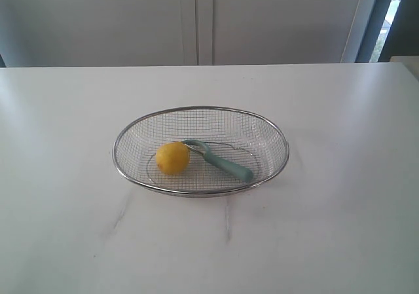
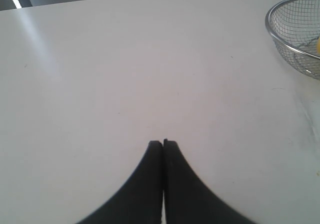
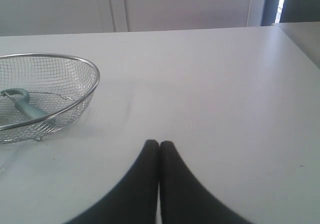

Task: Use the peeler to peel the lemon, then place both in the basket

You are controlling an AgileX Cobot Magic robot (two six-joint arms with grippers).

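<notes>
The silver wire-mesh basket (image 1: 273,129) stands in the middle of the white table. Inside it lies the yellow lemon (image 1: 173,157), and the teal-handled peeler (image 1: 226,165) rests beside it, its looped head touching the lemon. Neither arm shows in the exterior view. My left gripper (image 2: 163,143) is shut and empty over bare table, with the basket (image 2: 280,37) off to one side and a sliver of the lemon (image 2: 318,44) at the frame edge. My right gripper (image 3: 159,143) is also shut and empty, apart from the basket (image 3: 92,84); the peeler (image 3: 27,107) shows through the mesh.
The white table (image 1: 340,228) has faint grey veins in front of the basket. Pale cabinet doors (image 1: 196,19) stand behind the table's far edge, and a dark opening (image 1: 396,19) is at the back right.
</notes>
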